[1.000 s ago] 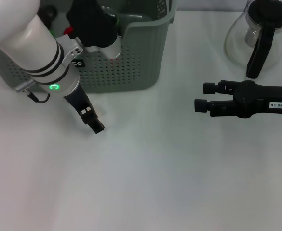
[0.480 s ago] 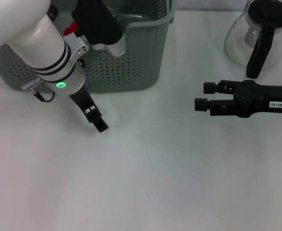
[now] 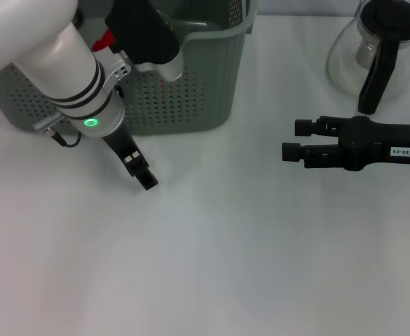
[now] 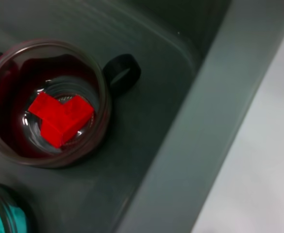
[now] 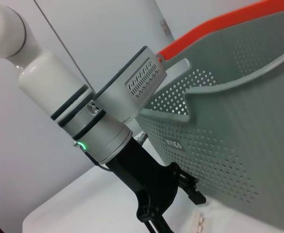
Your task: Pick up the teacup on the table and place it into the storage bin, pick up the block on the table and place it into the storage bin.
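Left pincer point(image 3: 147, 183): I see one black finger tip low over the worktop point(image 3: 212, 259) at about 10 o'clock in the head view, just in front of the storage bin point(image 3: 190, 98); can't tell whether it's parted or closed, and I see nothing held. Arm body leans across the bin's front wall, green status light on.

Left wrist view looks down into the bin: teacup point(image 4: 47, 102), dark glass with a loop handle, sits upright on the bin floor with the red block point(image 4: 59, 119) lying inside it. A second glass with teal contents point(image 4: 3, 216) sits beside it, mostly cut off.

Right pincer point(image 3: 294, 139) at 3 o'clock, lying level above the worktop, fingers parted, holding nothing, well apart from the bin. Glass carafe point(image 3: 376, 52) with black handle at 1 o'clock behind it.
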Controlling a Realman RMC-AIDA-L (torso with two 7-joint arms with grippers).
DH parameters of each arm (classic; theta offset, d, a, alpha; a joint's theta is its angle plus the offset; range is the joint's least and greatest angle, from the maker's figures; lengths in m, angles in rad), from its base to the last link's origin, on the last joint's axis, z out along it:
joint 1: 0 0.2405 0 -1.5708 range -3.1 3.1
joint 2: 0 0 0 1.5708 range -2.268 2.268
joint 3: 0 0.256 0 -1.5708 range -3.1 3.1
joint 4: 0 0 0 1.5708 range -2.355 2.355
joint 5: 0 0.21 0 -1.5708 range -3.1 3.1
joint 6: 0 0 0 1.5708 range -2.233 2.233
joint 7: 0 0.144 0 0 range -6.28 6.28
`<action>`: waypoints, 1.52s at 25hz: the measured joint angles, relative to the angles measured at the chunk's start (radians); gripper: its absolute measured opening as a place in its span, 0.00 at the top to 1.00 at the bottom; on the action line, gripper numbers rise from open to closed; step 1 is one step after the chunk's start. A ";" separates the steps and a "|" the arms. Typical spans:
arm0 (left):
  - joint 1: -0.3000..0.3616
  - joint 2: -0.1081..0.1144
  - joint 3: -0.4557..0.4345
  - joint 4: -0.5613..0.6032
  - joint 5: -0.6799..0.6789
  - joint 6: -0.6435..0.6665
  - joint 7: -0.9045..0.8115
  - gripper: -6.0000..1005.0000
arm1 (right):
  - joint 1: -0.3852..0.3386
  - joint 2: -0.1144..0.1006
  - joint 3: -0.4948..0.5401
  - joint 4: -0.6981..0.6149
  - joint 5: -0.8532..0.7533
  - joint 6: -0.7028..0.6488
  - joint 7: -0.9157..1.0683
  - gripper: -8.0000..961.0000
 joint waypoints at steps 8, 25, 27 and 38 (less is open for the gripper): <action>0.000 0.000 0.000 -0.002 0.000 -0.004 -0.005 0.25 | 0.001 0.000 0.000 0.000 0.000 0.000 0.000 0.07; 0.015 0.003 -0.067 0.128 -0.008 0.186 -0.009 0.57 | -0.001 -0.001 0.000 0.000 -0.002 0.000 -0.002 0.07; 0.022 0.002 -0.103 0.184 -0.021 0.250 0.004 0.57 | 0.000 -0.003 0.000 0.000 -0.003 -0.004 -0.003 0.07; -0.036 0.101 -0.766 0.380 -0.435 0.580 0.137 0.57 | 0.003 -0.009 -0.018 0.000 -0.013 -0.019 -0.029 0.07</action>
